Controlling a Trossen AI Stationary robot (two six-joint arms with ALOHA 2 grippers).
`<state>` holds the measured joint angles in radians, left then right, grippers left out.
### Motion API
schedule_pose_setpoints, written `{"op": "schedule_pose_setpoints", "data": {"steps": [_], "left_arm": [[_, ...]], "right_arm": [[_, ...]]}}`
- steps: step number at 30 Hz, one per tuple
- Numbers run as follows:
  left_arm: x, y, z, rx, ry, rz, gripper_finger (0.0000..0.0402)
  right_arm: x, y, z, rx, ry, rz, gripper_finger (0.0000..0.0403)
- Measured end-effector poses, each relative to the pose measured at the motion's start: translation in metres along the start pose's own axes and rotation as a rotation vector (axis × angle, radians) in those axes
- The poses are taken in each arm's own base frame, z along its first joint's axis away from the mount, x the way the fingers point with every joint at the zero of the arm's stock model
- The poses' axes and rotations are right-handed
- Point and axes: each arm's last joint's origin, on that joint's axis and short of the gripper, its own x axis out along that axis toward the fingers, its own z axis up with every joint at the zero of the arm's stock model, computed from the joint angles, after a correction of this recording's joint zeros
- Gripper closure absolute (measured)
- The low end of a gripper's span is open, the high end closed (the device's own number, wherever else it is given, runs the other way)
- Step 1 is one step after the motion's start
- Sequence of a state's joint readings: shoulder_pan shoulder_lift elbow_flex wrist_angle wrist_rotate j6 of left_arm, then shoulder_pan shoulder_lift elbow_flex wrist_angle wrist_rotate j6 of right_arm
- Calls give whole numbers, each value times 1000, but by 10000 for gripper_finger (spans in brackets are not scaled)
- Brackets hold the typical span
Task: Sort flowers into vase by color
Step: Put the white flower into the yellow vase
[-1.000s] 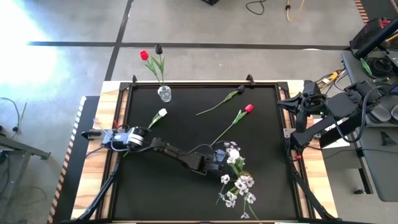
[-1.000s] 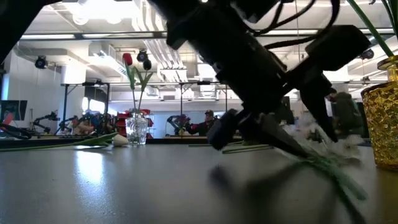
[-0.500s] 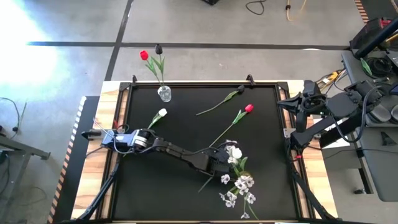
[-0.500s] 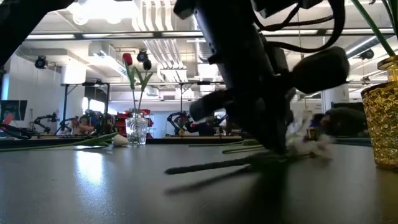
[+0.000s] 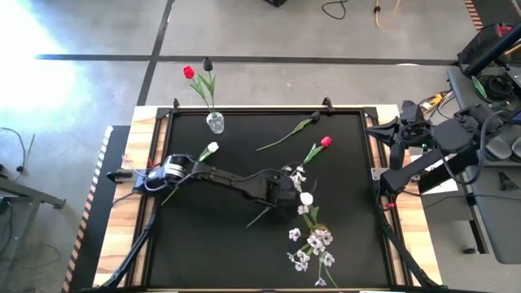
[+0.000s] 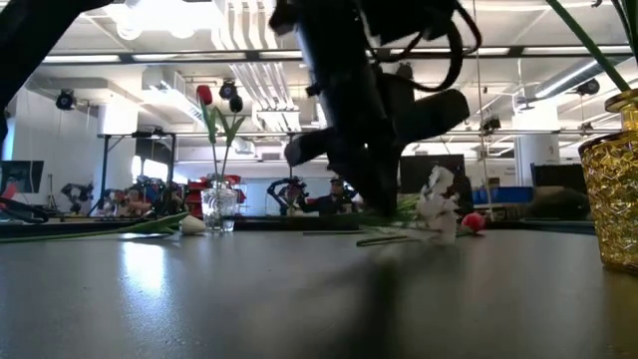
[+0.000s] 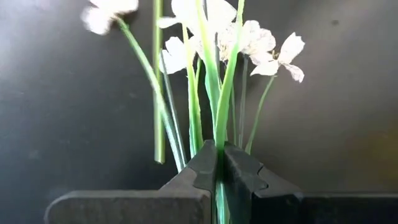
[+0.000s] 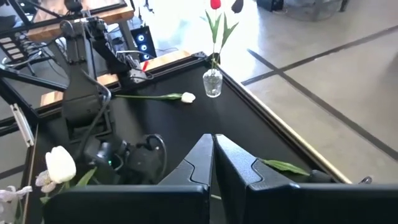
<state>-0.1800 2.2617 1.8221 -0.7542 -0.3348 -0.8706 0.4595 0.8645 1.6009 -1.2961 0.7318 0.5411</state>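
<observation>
The left gripper is clamping a white spray by its stems above mid-table, probably so the blossoms hang free for carrying to a vase. The right gripper, fingers together, is parked at the table's right edge.

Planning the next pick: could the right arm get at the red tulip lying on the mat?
Probably yes: the right gripper is parked off the table's right edge, jaws shut, and the red tulip lies toward that side with bare mat between.

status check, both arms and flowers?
Left gripper shut on white blossom spray, mid-mat. Right gripper shut, parked off-table. Glass vase path unobstructed.
</observation>
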Motion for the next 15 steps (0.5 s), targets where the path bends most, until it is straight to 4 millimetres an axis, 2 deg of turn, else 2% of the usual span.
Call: {"op": "schedule_pose_setpoints", "data": {"steps": [2, 7, 15], "left_arm": [[-1, 5, -5, -12, -1, -44, 401], [-18, 25, -15, -27, -9, -63, 401], [-59, 68, -23, -67, -76, -42, 402]], "right_arm": [[-2, -2, 0, -6, -6, 2, 394], [-6, -7, 0, -8, -19, 7, 394], [-9, -10, 0, -18, -30, 4, 394]]}}
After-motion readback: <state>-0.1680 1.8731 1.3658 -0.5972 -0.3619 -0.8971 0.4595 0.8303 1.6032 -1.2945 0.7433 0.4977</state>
